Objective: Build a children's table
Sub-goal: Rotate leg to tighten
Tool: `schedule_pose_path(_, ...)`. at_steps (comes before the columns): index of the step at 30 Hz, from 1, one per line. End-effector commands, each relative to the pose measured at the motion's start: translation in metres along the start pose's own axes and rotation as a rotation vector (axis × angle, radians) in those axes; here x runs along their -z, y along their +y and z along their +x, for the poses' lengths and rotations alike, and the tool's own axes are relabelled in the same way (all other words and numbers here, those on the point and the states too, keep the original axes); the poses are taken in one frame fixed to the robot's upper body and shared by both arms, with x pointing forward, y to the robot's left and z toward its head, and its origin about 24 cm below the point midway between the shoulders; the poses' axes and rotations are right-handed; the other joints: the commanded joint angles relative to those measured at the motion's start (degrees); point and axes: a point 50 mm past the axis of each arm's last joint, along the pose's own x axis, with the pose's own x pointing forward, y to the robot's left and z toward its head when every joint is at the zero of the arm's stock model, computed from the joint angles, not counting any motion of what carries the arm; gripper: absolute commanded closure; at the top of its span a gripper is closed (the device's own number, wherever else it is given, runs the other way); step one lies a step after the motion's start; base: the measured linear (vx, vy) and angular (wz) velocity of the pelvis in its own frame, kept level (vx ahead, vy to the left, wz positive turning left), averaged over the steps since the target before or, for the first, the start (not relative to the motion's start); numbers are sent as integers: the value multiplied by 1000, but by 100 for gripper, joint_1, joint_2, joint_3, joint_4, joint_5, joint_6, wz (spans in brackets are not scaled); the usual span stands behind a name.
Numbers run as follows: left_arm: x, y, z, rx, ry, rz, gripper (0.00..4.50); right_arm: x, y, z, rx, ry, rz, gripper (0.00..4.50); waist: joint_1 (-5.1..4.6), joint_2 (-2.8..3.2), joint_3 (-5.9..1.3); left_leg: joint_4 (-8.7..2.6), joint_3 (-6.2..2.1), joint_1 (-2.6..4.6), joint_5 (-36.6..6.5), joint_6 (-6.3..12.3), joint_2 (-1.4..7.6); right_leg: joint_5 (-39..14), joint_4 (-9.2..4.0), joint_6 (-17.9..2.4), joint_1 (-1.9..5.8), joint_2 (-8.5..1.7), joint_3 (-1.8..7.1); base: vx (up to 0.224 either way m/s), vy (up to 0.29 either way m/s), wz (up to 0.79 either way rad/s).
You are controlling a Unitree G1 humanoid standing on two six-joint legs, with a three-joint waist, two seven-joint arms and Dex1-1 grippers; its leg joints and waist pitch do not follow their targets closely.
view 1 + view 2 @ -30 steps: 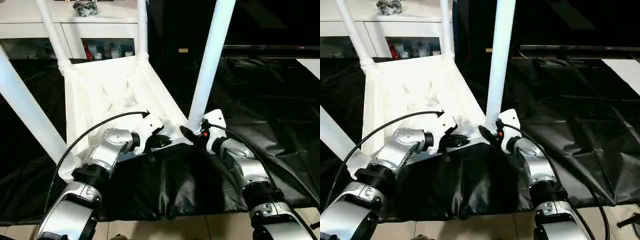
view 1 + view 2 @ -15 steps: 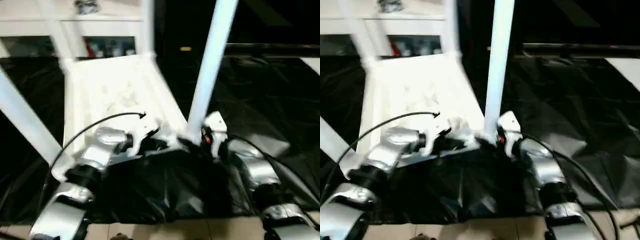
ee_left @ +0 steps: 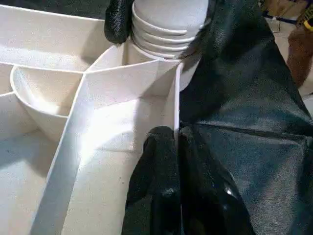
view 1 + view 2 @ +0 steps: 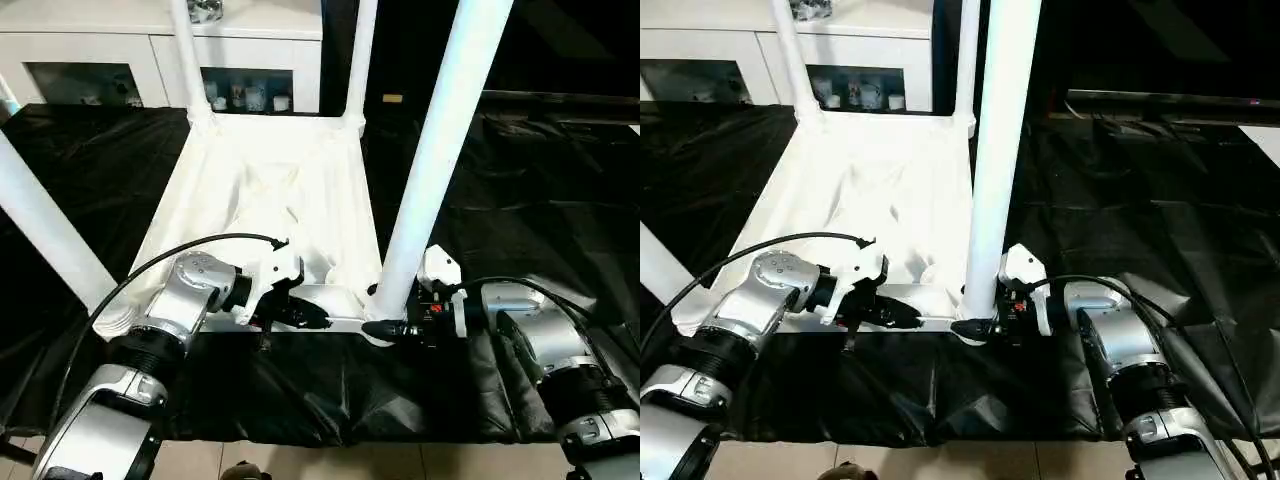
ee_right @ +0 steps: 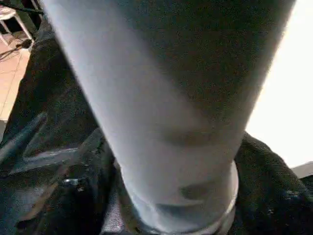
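The left tool (image 4: 318, 318) is pinching the near rim of the children's table (image 4: 280, 190), its two black fingers (image 3: 161, 196) closed tight on the thin white wall, one inside and one outside. Just beside it, toward the robot's right, the near right leg (image 4: 440, 150) is rising from its corner socket, and the right tool (image 4: 385, 328) is sitting at the foot of that leg; one dark fingertip is showing against the socket, but I cannot tell how its jaws are standing or whether they are gripping the tube. Beyond both tools the table is lying upside down on the black-covered bench (image 4: 560, 200), ribbed underside up, with four legs standing in the corners: two far ones (image 4: 188, 55) and a near left one (image 4: 45, 235) slanting outward.

The table is looking like hollow moulded plastic, so it is likely light and fairly stiff, though smooth and prone to slipping in a narrow pinch. The rim wall and ribs are giving the surest hold; the legs are better grasped low, near the sockets, where leverage is smallest
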Motion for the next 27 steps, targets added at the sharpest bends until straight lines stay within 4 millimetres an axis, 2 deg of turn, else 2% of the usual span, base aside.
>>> schedule_pose_path(1, -14, -1, 5, 31, -58, 51, 450, 2, 10, 13, -111, 32, -5, 155, 2, -81, -376, -347, -90, 65, -943, 405, 261, -1158, -360, -1278, 277, -418, 259, 0, 0, 0)
schedule_pose_path(5, -14, 0, 5, 23, -60, 51, 450, 1, 12, 15, -122, 23, -1, 166, 1, -80, -381, -336, -86, 59, -869, 458, 256, -988, -343, -1326, 285, -415, 254, 0, 0, 0)
schedule_pose_path(10, -15, 2, 8, -20, -74, 48, 450, 1, 14, 17, -116, -8, 19, 173, 3, -76, -376, -341, -89, 68, -939, 428, 261, -1137, -358, -1298, 279, -412, 253, 0, 0, 0)
schedule_pose_path(12, -18, 5, 13, -69, -93, 40, 450, 0, 12, 22, -60, -42, 41, 173, 5, -75, -369, -344, -87, 76, -975, 398, 263, -1181, -372, -1295, 267, -416, 258, 0, 0, 0)
schedule_pose_path(13, -24, 9, 27, -167, -122, 22, 450, 1, 2, 36, 140, -86, 87, 173, 5, -75, -367, -346, -91, 75, -1000, 383, 261, -1229, -374, -1287, 270, -416, 255, 0, 0, 0)
schedule_pose_path(14, -24, 10, 27, -173, -124, 20, 450, 1, 1, 36, 154, -88, 90, 173, -45, -60, -342, -365, -93, 69, -1094, 285, 255, -1385, -395, -1264, 236, -419, 266, 0, 0, 0)
schedule_pose_path(15, -27, 11, 33, -212, -129, 13, 450, 2, -4, 42, 240, -96, 116, 174, -64, -61, -336, -382, -125, 103, -1347, 146, 244, -1870, -449, -1171, 241, -447, 249, 0, 0, 0)
schedule_pose_path(17, -31, 13, 44, -269, -135, -7, 450, 4, -9, 52, 363, -98, 154, 174, -144, -76, -323, -401, -145, 93, -1529, 28, 232, -2296, -489, -1001, 244, -447, 252, 0, 0, 0)
schedule_pose_path(19, -33, 13, 47, -287, -138, -12, 450, 4, -10, 55, 396, -93, 163, 174, -198, -94, -316, -406, -157, 84, -1612, 19, 208, -2528, -517, -876, 257, -436, 242, 0, 0, 0)
schedule_pose_path(20, -37, 13, 54, -309, -148, -26, 450, 3, -11, 62, 455, -95, 186, 174, -218, -86, -296, -406, -151, 108, -1699, 63, 203, -2773, -569, -770, 219, -435, 254, 0, 0, 0)
schedule_pose_path(22, -41, 12, 61, -327, -156, -34, 450, 1, -11, 69, 496, -108, 212, 174, -237, -97, -296, -408, -155, 120, -1713, 63, 197, -2891, -581, -722, 206, -435, 257, 0, 0, 0)
schedule_pose_path(23, -42, 11, 64, -326, -157, -34, 450, -1, -10, 72, 500, -120, 219, 174, -245, -94, -303, -412, -166, 100, -1678, 77, 188, -2957, -590, -671, 230, -441, 246, 0, 0, 0)
schedule_pose_path(24, -44, 8, 67, -309, -161, -24, 450, -5, -7, 77, 473, -137, 200, 118, -250, -82, -304, -415, -162, 111, -1674, 106, 194, -2911, -605, -656, 215, -431, 249, 0, 0, 0)
schedule_pose_path(27, -45, 7, 69, -307, -164, -21, 450, -7, -5, 79, 467, -143, 188, 99, -249, -76, -324, -415, -148, 100, -1589, 171, 199, -2513, -569, -760, 219, -412, 262, 0, 0, 0)
